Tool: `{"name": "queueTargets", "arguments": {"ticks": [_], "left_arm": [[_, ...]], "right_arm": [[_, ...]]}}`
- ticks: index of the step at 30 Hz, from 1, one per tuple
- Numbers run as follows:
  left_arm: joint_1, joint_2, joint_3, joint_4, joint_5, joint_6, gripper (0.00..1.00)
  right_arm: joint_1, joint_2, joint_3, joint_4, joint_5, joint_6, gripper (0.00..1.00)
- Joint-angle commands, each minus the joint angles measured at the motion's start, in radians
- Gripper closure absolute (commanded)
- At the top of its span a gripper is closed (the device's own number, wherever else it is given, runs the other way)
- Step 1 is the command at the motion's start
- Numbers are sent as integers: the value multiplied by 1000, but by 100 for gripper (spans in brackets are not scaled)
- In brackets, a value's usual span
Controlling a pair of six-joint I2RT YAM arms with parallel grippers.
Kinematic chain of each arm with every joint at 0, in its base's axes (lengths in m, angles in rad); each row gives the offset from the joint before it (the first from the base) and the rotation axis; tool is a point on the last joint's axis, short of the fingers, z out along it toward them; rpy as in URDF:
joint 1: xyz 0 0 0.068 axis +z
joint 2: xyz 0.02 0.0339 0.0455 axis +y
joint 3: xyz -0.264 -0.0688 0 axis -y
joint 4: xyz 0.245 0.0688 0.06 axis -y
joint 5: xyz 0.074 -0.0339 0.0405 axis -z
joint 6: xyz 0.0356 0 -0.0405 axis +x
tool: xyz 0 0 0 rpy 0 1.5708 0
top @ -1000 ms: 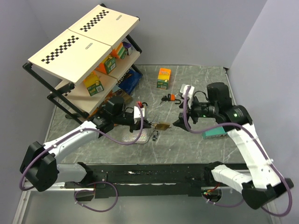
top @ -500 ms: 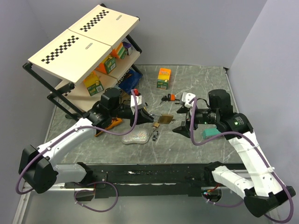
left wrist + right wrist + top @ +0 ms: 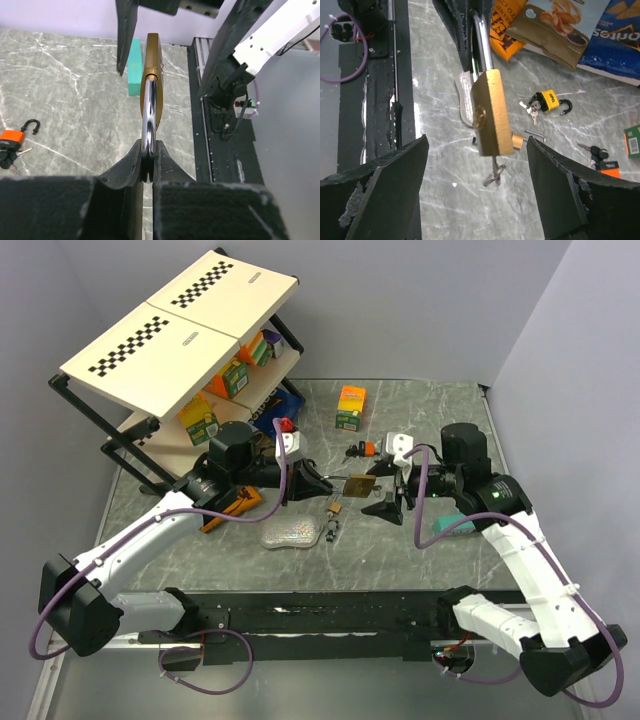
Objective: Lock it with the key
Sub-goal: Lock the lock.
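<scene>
A brass padlock [image 3: 360, 485] hangs in the air over the middle of the table. My left gripper [image 3: 148, 150] is shut on its steel shackle [image 3: 149, 112], with the brass body [image 3: 152, 55] pointing away from the wrist. A key [image 3: 495, 172] with a ring sticks out of the underside of the body [image 3: 492, 112]. My right gripper [image 3: 477, 142] is open, and the two fingers [image 3: 395, 185] stand wide on either side of the lock without touching it. From above, the right gripper [image 3: 378, 487] faces the left gripper [image 3: 325, 483] across the lock.
On the table lie a yellow padlock with keys [image 3: 547, 100], a small brass padlock [image 3: 520, 140], an orange padlock [image 3: 368, 448], a teal block [image 3: 455, 527], a silver packet [image 3: 290, 533] and snack bags [image 3: 555, 25]. A shelf rack [image 3: 180, 360] stands at the back left, with an orange box [image 3: 351, 405] on the table to its right.
My left arm has lifted the brass padlock. The right gripper has come in around the lock, and its jaws have narrowed slightly.
</scene>
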Motion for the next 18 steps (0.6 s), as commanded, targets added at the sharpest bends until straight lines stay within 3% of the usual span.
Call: {"name": "queueTargets", "arguments": {"ticks": [1, 5, 12, 18], "left_arm": [[-6, -52, 74, 149, 50, -70, 99], [-6, -53, 75, 155, 53, -84, 99], [-6, -56, 74, 163, 61, -99, 99], [-7, -52, 78, 168, 64, -107, 99]], "right_arm": [[6, 25, 15, 71, -62, 5, 18], [12, 49, 29, 49, -79, 5, 33], [30, 65, 44, 39, -90, 8, 42], [55, 85, 78, 3, -94, -7, 73]]}}
